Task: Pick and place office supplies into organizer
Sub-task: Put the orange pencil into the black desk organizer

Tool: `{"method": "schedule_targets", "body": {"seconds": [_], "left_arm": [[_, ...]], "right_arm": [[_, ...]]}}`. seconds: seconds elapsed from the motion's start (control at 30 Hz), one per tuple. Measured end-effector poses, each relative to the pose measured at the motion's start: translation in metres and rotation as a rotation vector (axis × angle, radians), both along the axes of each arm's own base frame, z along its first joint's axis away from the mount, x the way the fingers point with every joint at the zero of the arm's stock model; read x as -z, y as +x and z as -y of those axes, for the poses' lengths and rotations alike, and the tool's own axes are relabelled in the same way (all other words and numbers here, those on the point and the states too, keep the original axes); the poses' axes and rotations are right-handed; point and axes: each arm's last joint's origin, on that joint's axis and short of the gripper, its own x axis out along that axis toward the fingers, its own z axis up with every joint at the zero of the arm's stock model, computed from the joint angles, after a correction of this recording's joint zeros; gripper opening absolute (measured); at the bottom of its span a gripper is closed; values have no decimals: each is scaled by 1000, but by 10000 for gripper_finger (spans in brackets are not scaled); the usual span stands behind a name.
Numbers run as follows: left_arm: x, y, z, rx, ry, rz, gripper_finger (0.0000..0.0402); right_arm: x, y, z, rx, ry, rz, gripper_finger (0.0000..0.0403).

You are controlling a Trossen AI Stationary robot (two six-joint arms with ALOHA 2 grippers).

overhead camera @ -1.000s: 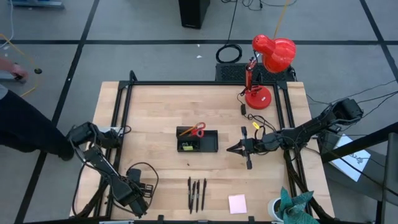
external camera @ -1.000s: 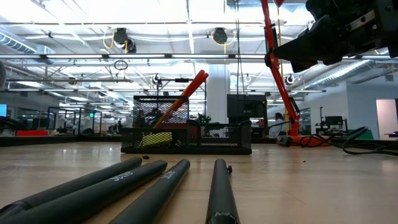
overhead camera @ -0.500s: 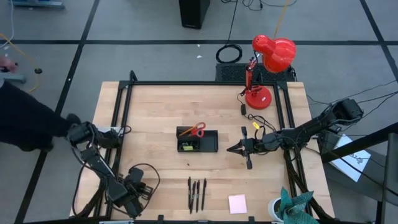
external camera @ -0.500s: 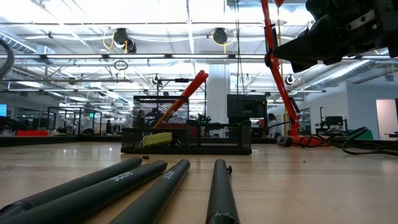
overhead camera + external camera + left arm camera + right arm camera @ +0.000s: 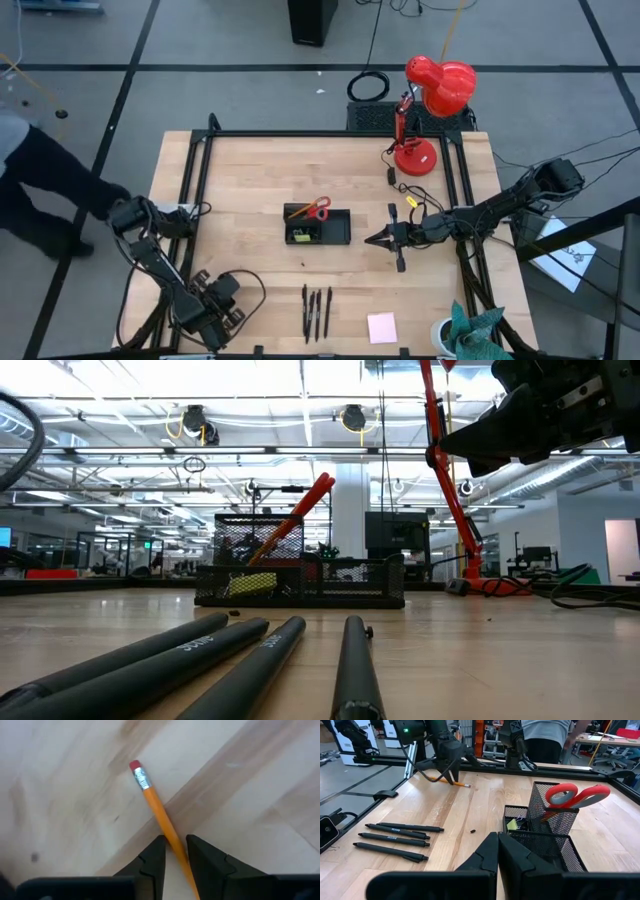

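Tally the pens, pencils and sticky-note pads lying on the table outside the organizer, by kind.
Black pens: 4
Orange pencil: 1
Pink sticky-note pad: 1
Total: 6

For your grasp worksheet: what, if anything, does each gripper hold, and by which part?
Left gripper straddles an orange pencil at its shaft, eraser end free; whether it grips yet cannot be told. Right gripper is shut, holding nothing.
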Motion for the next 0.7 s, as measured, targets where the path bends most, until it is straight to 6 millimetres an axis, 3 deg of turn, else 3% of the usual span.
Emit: {"method": "schedule_targets", "body": {"seconds": [0.33,0.53,0.7], "left_arm": [[2,16,1,313,79,103,92],[2,39,-5,390,40,133,92],[2,48,-11,330,-25,103,92]], "right_arm": [[0,0,0,3,-1,1,4],[0,0,0,5,6,0,4],[0,0,0,6,13,-1,4]]}}
